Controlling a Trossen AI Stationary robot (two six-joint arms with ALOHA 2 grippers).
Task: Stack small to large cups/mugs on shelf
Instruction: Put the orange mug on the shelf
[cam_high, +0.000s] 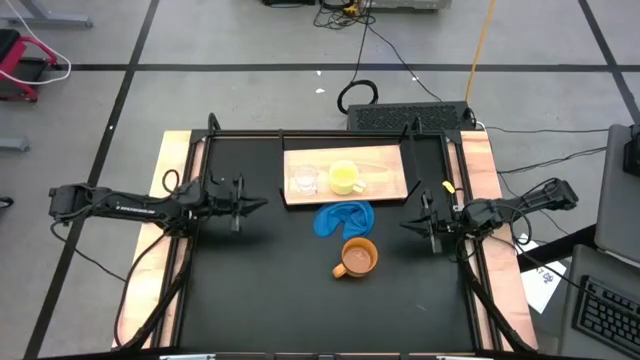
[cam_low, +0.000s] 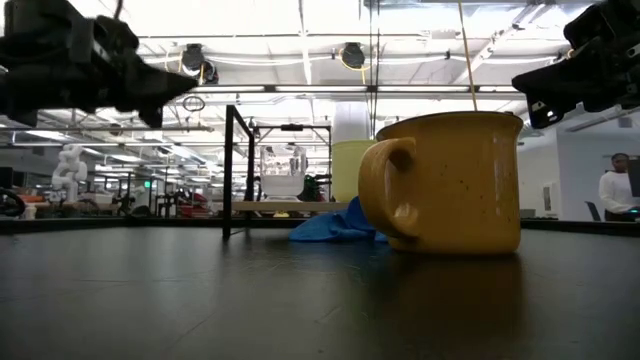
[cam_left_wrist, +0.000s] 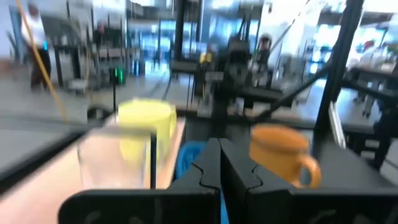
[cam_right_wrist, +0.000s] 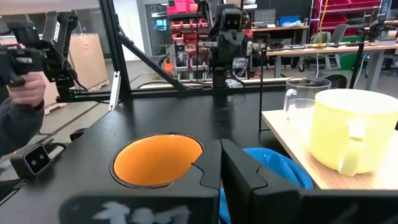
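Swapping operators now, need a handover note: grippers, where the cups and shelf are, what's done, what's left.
Left gripper: shut, empty, hovering left of the shelf.
Right gripper: shut, empty, right of the blue cloth.
Clear cup and yellow mug stand side by side on the shelf, not nested.
Orange mug stands upright on the table, on the near side of the cloth.
Done: no stacking.
Left: get the orange mug onto the shelf, nest the yellow mug in it, then the clear cup.

The black worktop (cam_high: 250, 290) carries the light-wood shelf (cam_high: 385, 160), a blue cloth (cam_high: 343, 218) and an orange-brown mug (cam_high: 357, 258); on the shelf stand a clear cup (cam_high: 304, 180) and yellow mug (cam_high: 344, 177)
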